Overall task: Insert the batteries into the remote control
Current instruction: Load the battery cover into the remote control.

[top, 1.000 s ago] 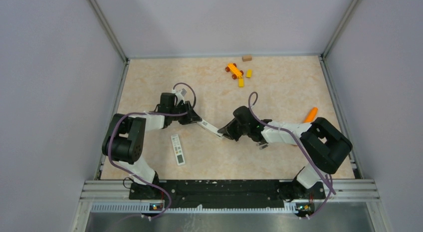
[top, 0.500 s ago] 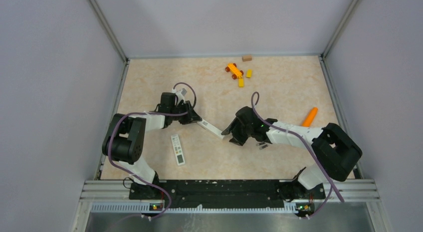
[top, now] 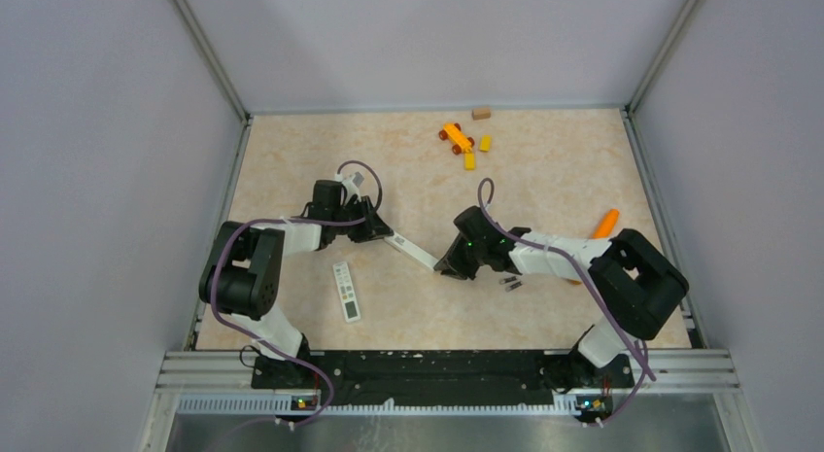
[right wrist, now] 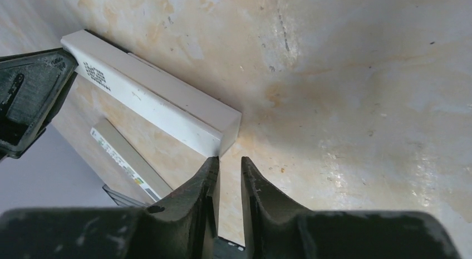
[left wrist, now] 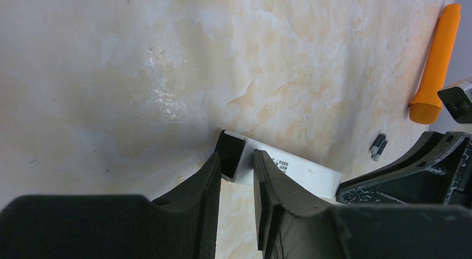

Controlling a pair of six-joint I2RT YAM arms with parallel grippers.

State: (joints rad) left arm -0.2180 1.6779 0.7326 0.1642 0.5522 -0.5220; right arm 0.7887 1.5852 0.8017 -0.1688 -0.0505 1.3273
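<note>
The white remote control [top: 413, 251] lies slantwise mid-table between both arms. My left gripper [top: 381, 231] is shut on its far-left end; in the left wrist view the fingers [left wrist: 214, 172] pinch the remote across its thickness at its dark end. My right gripper [top: 449, 265] sits at the other end. Its jaws [right wrist: 229, 160] stand a narrow gap apart with only table between them, and the left fingertip touches the remote's corner [right wrist: 222, 133]. Two small dark batteries [top: 509, 281] lie side by side on the table right of the right gripper, also seen in the left wrist view [left wrist: 378, 146].
A second white remote control with buttons lies near the left arm's base and shows in the right wrist view [right wrist: 119, 156]. An orange carrot-shaped thing [top: 604, 223] lies by the right arm. Orange and yellow toy blocks [top: 457, 138] and a wooden block [top: 480, 113] sit at the back.
The right gripper drew back from the remote's end with wider jaws, then came in against it again with the jaws narrowed. The left gripper and the remote have stayed put.
</note>
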